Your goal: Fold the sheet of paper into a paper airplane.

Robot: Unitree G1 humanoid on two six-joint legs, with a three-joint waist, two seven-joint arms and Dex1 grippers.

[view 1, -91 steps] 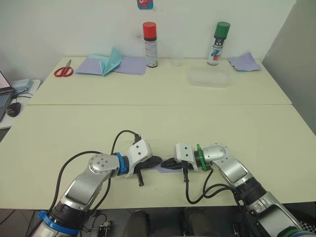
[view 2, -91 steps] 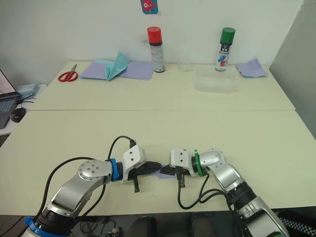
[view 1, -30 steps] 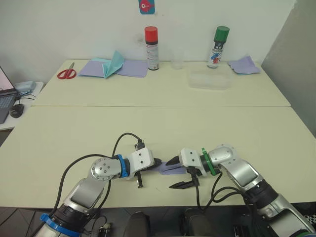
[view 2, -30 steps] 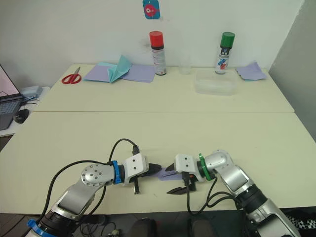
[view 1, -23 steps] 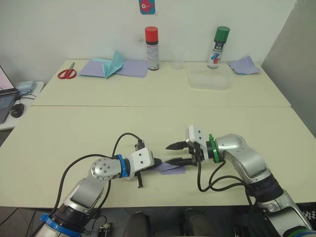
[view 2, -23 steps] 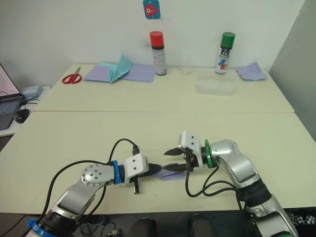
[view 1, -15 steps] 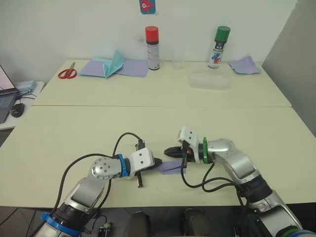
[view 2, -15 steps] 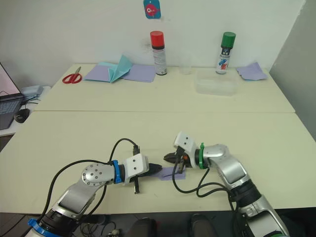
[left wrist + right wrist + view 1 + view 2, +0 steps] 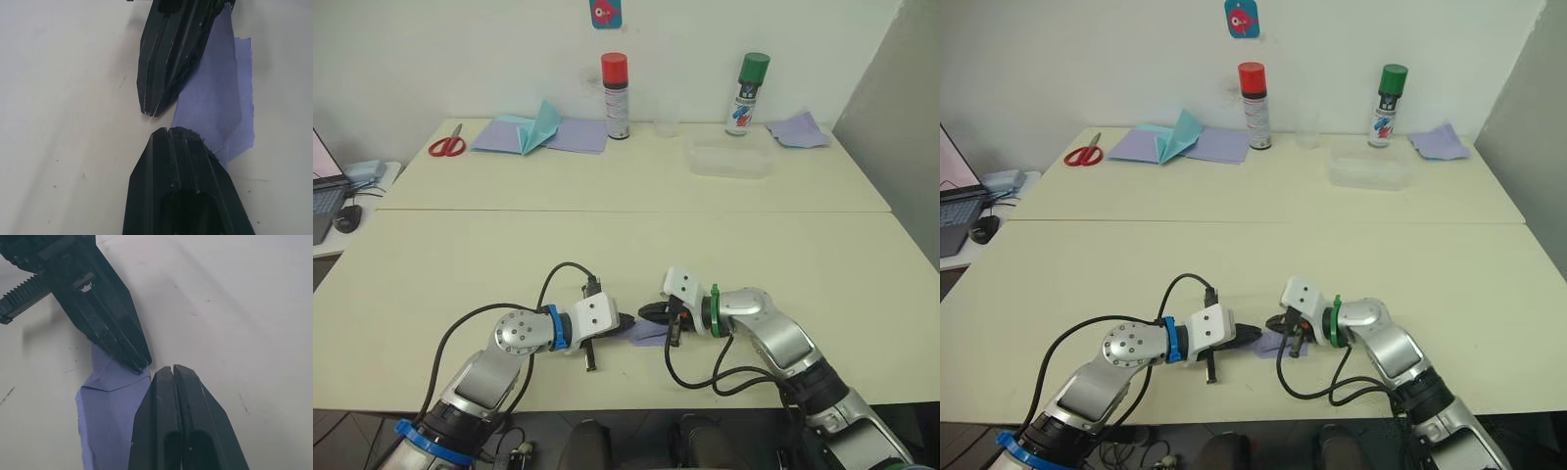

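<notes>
Paper: sheet of paper [image 9: 649, 333] lies folded on the tabletop [image 9: 460, 255], near edge, between our two grippers.
Left gripper [image 9: 628, 320]: fingers together, tip on the paper's left end.
Right gripper [image 9: 646, 310]: pressed together, tip at its far edge, seemingly pinching nothing.
Axis: running left-right; both arms equally near.

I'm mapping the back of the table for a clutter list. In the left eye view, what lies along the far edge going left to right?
Red scissors → flat lavender sheets with a teal paper piece → red-capped spray can → clear cup → clear plastic container → green-capped spray can → rumpled lavender scrap.
</notes>
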